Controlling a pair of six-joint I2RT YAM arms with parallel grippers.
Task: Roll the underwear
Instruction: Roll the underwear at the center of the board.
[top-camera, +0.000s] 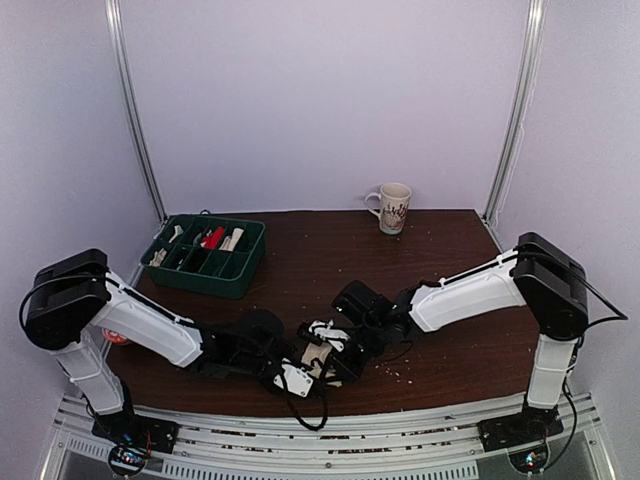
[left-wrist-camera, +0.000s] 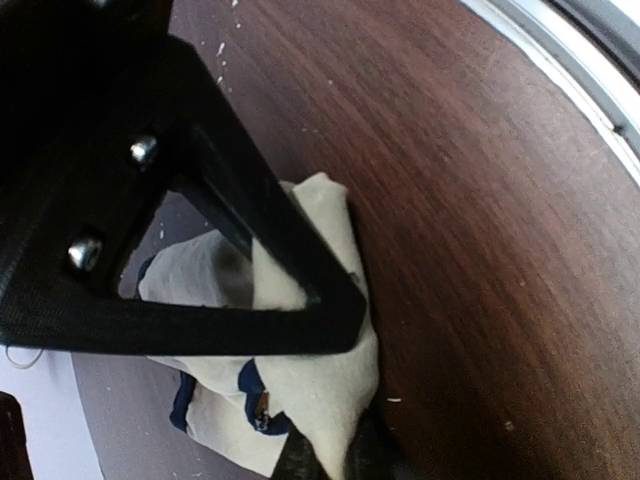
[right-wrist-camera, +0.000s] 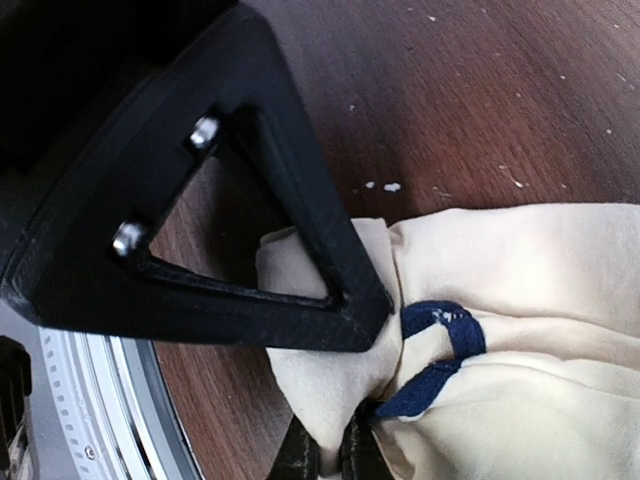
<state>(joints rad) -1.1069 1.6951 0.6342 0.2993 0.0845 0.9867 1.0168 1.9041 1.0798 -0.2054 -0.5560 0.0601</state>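
Underwear (top-camera: 318, 356) cream, navy-trimmed, gripped by left end effector (left-wrist-camera: 333, 400), right end effector (right-wrist-camera: 350, 392)

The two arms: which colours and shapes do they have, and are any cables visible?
Both the left arm and the right arm are white between bulky black joints. Thin black cables trail from both. Close up, the fingers are matte black triangular frames, each with two silver screws.
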